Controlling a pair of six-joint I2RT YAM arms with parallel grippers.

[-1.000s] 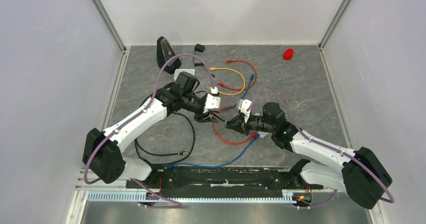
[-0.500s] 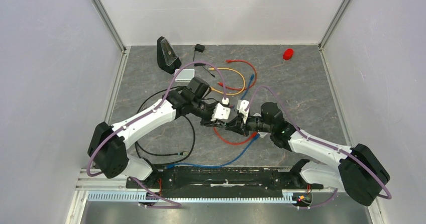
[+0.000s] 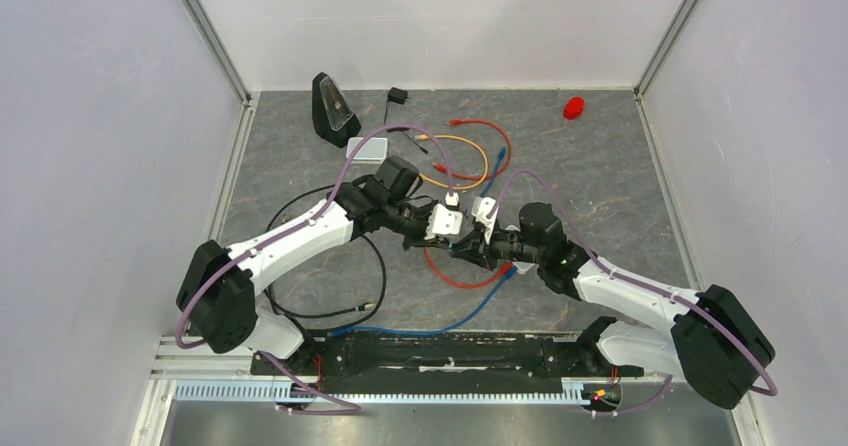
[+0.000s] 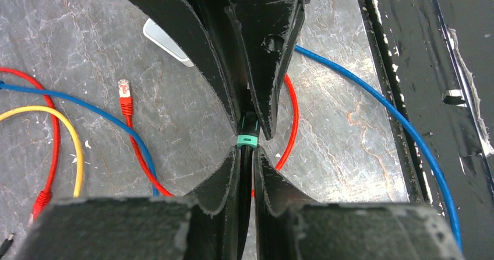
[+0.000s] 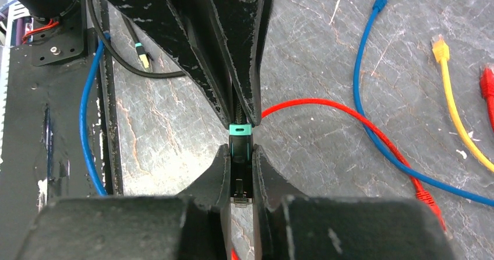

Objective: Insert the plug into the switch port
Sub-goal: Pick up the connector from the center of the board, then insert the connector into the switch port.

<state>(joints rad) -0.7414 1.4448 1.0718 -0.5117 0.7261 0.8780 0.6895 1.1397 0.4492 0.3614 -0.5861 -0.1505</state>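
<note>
The plug (image 5: 240, 155) is black with a teal collar (image 4: 247, 139). My right gripper (image 5: 240, 149) is shut on it above the middle of the table (image 3: 468, 249). My left gripper (image 4: 247, 149) meets it tip to tip (image 3: 445, 238), shut on the black cable (image 4: 247, 172) just behind the collar. The switch, a flat pale box (image 3: 366, 147), lies at the back left; the right gripper's fingers partly hide another pale box in the left wrist view (image 4: 166, 38). The switch's port does not show.
A black wedge-shaped device (image 3: 333, 108) stands behind the switch. Red (image 3: 470, 281), yellow (image 3: 460, 144) and blue (image 3: 470, 311) cables lie under and behind the grippers. A black cable loops at the left (image 3: 382, 266). A red round object (image 3: 574, 107) sits back right.
My left arm has moved slightly right, closer to the right gripper, uncovering more of the switch, and its jaws have closed on the black cable. The right arm has barely moved.
</note>
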